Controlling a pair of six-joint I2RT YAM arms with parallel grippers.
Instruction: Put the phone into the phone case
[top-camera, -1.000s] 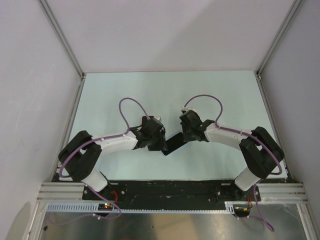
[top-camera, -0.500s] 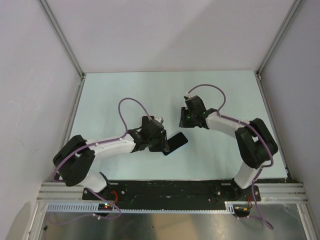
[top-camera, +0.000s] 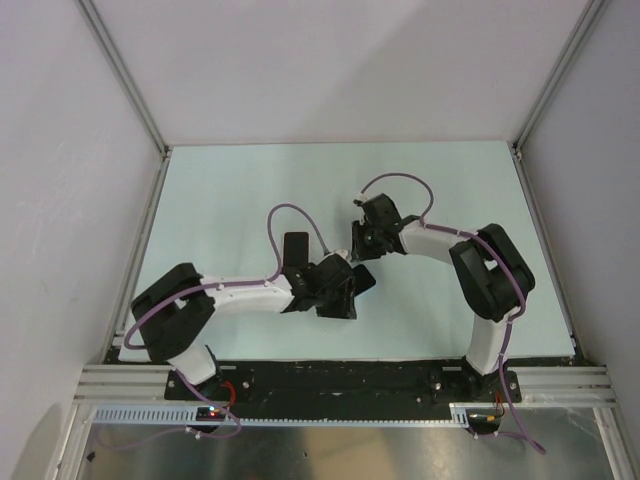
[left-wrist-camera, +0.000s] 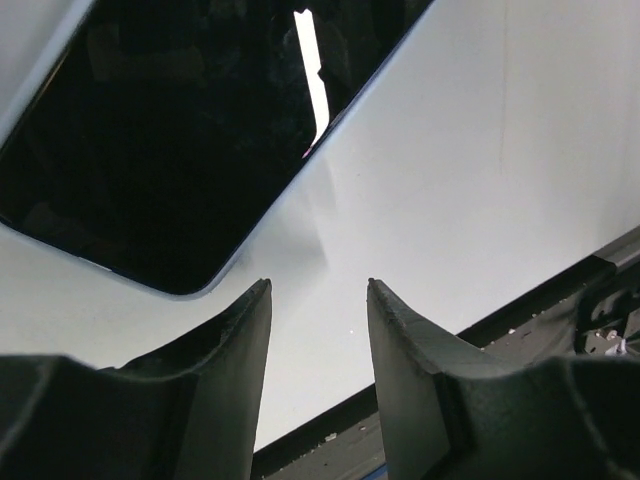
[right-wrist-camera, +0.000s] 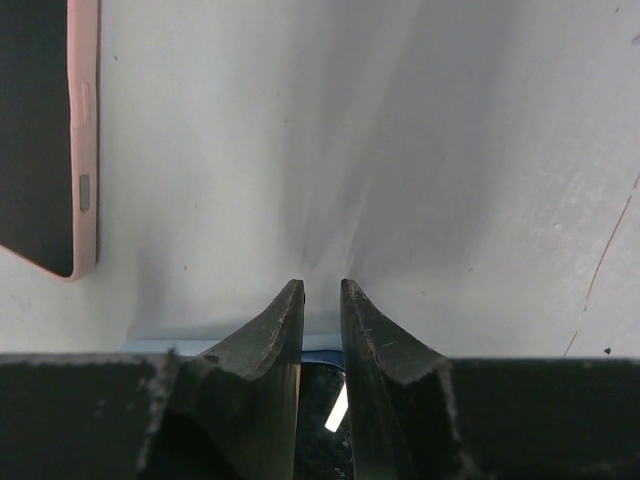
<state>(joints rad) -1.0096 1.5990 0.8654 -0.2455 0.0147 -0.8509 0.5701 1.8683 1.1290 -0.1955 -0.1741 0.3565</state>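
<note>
The phone (left-wrist-camera: 180, 130), black screen with a thin blue edge, lies flat on the pale table. In the top view the phone (top-camera: 360, 277) shows partly between the two grippers. My left gripper (left-wrist-camera: 318, 285) is open and empty, just beside the phone's corner; in the top view the left gripper (top-camera: 338, 298) covers part of the phone. The phone case (right-wrist-camera: 45, 130), pink-edged with a dark inside, lies flat and also shows in the top view (top-camera: 297, 248). My right gripper (right-wrist-camera: 321, 285) is nearly shut, empty, over the phone's far end (right-wrist-camera: 335, 410).
The black rail at the table's near edge (left-wrist-camera: 560, 300) is close in front of the left fingers. Purple cables loop above both wrists (top-camera: 290, 215). Frame posts and white walls (top-camera: 140, 110) bound the table on the left, right and back.
My left arm has moved right and toward the near edge, uncovering the case. The right gripper stayed nearly shut and shifted sideways near the phone's far end.
</note>
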